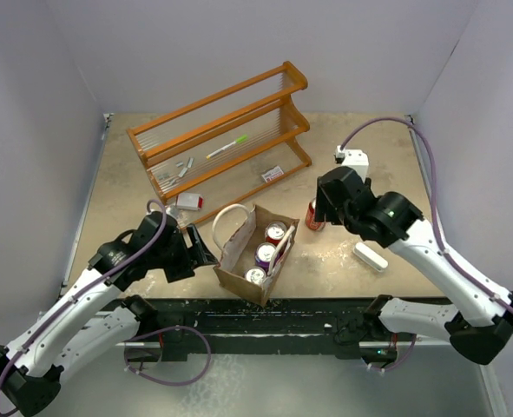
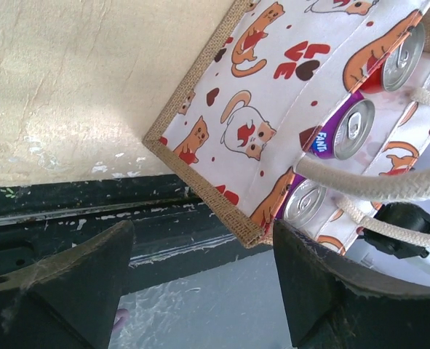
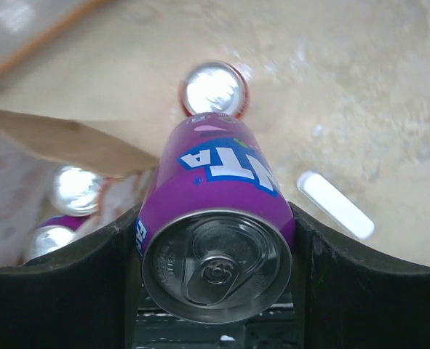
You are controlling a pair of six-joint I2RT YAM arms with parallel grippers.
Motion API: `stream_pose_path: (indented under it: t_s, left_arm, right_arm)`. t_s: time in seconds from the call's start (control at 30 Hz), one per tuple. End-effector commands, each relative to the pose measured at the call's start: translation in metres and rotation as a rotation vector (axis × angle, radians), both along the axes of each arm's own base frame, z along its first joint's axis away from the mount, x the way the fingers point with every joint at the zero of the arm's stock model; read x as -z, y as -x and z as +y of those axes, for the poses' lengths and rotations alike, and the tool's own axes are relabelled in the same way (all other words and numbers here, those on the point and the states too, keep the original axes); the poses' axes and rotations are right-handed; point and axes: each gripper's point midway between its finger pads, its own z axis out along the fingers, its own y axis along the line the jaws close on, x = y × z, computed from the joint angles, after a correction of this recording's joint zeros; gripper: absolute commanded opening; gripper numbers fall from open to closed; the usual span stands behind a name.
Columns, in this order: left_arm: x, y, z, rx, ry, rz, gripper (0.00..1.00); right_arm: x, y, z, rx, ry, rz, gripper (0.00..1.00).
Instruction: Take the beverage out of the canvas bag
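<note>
The canvas bag stands near the table's front edge, its white handles upright, with three cans inside: a red one, a purple one and one nearest the front. My right gripper is right of the bag and shut on a purple Fanta can, held above the table over a red can that stands there. My left gripper is open and empty at the bag's near left corner. The bag's cat-print side takes up the upper right of the left wrist view.
An orange wooden rack holding a green pen stands at the back. A white oblong object lies right of the bag; it also shows in the right wrist view. A small red-and-white box lies left of the handles.
</note>
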Motion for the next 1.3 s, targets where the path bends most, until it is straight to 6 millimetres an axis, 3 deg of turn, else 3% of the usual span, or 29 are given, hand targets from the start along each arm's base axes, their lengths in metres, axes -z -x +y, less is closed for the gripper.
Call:
stream_pose_path:
  t_s: [0.0,0.37,0.67,0.9,1.0,1.27]
  left_arm:
    - [-0.023,-0.013,-0.006,-0.026,0.042,-0.064,0.81]
    - [-0.029,-0.008,-0.001,-0.032,0.023,-0.053,0.84]
    - [-0.035,-0.008,-0.003,-0.023,0.026,-0.045,0.85]
    - [-0.041,-0.003,0.004,-0.018,0.000,-0.052,0.86]
    - [-0.044,-0.002,0.003,-0.015,0.016,-0.058,0.86]
    - [-0.053,-0.002,0.003,0.008,0.015,-0.086,0.87]
  right_arm:
    - [0.033,-0.011,-0.011,0.089,0.013,0.018,0.00]
    - [0.109,-0.023,0.001,0.104,-0.016,0.093,0.02]
    - [0.144,-0.034,0.000,0.123,0.035,0.136,0.03]
    - [0.168,-0.032,0.004,0.121,0.031,0.186,0.08]
    - [0.174,-0.029,0.001,0.139,0.041,0.204,0.15]
    - [0.179,-0.021,-0.010,0.181,0.073,0.231,0.53]
